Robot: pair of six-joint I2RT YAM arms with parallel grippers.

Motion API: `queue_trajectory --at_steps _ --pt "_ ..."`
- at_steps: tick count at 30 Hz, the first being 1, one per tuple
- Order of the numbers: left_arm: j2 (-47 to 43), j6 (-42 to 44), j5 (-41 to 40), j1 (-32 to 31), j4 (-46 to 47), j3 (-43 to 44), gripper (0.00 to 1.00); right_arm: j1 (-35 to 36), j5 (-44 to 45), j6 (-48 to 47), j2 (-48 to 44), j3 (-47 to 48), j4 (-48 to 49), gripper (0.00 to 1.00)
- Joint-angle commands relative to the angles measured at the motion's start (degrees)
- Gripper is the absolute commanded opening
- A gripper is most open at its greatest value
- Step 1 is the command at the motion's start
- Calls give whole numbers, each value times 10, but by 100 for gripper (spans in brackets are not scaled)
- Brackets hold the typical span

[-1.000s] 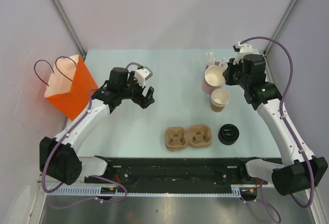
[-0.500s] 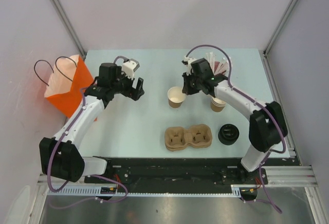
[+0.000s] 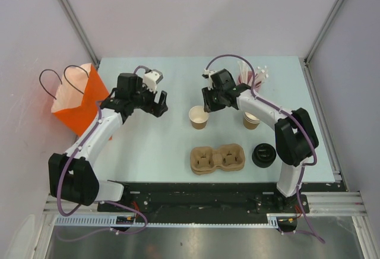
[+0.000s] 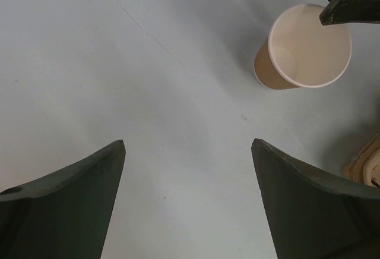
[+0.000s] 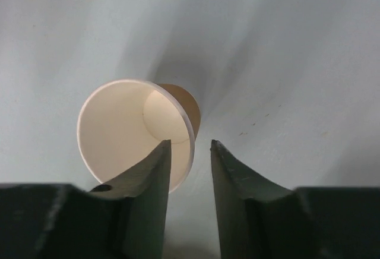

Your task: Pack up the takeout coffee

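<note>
Kraft-brown and white inside, the takeout coffee cup (image 3: 198, 117) stood upright on the pale table (image 3: 148, 146), just behind the left pocket of the moulded pulp cup carrier (image 3: 218, 158) and apart from it. It had no lid on. The loose black lid (image 3: 263, 154) lay just beside the carrier's right end. The stack of spare cups (image 3: 252, 120) stood behind that same end. The right gripper (image 5: 191, 144) hung over the cup's rim with its fingers only narrowly parted. From its wrist view the rim showed in the gap, but I could not tell whether the fingers pinched the cup's wall or hung clear of it. The left gripper (image 4: 187, 143) hovered over bare table behind and to the left of the carrier, its fingers spread wide and holding nothing. The orange paper bag (image 3: 77, 101) sat well off to the carrier's left, at the table's edge. As I judged it, the job was barely begun: one cup had been set out on its own, and no more. Both carrier pockets looked empty. I reckoned the lid had yet to go on, the cup had yet to go into a pocket, and the carrier probably had yet to go into the bag.
</note>
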Motion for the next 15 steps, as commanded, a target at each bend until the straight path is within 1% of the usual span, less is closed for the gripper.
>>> queue_trajectory --at_steps 1,2,5,8,9,10,11,12,13,14,15 --pt "1 6 27 1 1 -2 93 10 19 -13 -4 29 -13 45" --pt "1 7 28 1 0 -2 93 10 21 -15 -7 31 -20 54" --pt "0 6 30 1 1 -3 92 10 21 -33 -36 47 -51 65" --pt "-1 1 38 1 1 -4 92 14 40 -66 -105 55 -90 66" --pt "-2 -1 42 1 1 -4 92 14 69 -73 -123 54 -105 68" --pt "-4 -3 43 1 1 -5 91 13 96 -76 -161 54 -145 69" --pt "-8 -9 46 0 0 -5 91 13 122 -74 -175 53 -170 71" --pt "-10 -11 50 0 0 -7 91 11 173 -66 -188 52 -197 71" --pt "-12 -15 50 -1 0 -6 90 10 196 -52 -203 48 -256 72" --pt "-14 -19 50 -3 1 -7 90 7 212 -32 -210 45 -287 70" --pt "-18 -21 50 -5 1 -6 90 2 235 11 -216 39 -316 68"
